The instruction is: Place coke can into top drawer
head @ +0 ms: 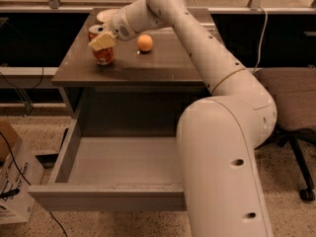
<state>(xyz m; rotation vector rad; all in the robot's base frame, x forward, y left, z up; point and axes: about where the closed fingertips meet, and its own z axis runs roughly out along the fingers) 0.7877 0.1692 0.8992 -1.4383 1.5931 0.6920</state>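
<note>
Camera view: small red-orange soda can with whitish markings (103,57) stands upright at the front left of the grey-brown cabinet top (158,68), silver rim showing. The white arm's gripper (101,39) covers its upper front; whether it clamps the can cannot be told. A round orange fruit (144,42) sits near. The wide grey top drawer (113,197) stands pulled out below.
</note>
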